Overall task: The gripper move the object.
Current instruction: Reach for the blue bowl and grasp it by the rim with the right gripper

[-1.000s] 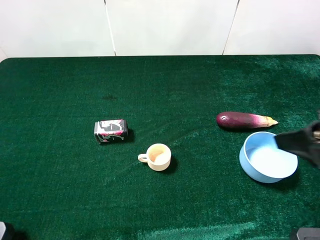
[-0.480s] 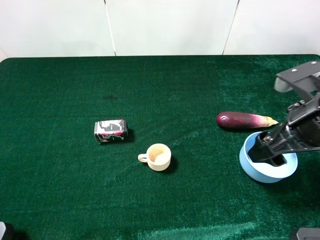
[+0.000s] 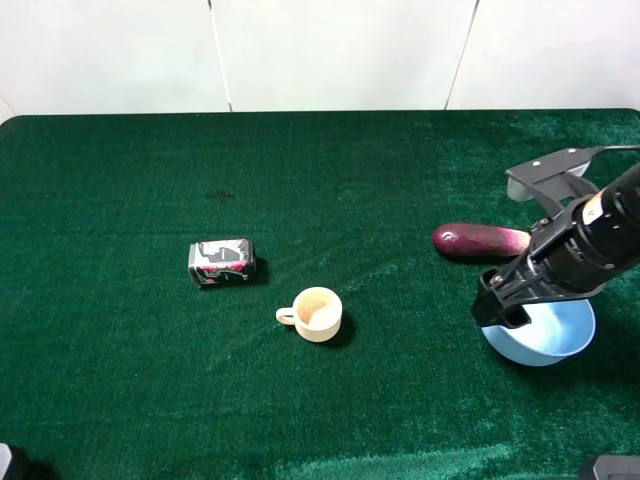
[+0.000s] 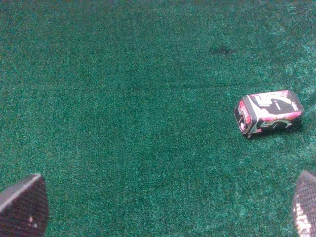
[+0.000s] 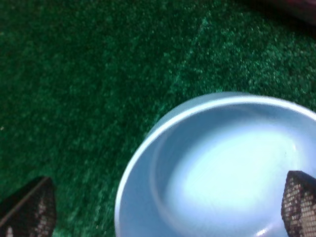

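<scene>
Straddling bowl (image 3: 556,336) rim, right hand (image 3: 499,308) spread wide.

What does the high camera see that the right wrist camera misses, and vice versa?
Only the high view: a small cream handled cup and a pink-and-black carton on its side. Only the wrist view: close up, one dark fingertip over the round light-blue plastic bowl's inside, the other outside it. Both: that bowl, the right gripper and the green cloth table.
</scene>
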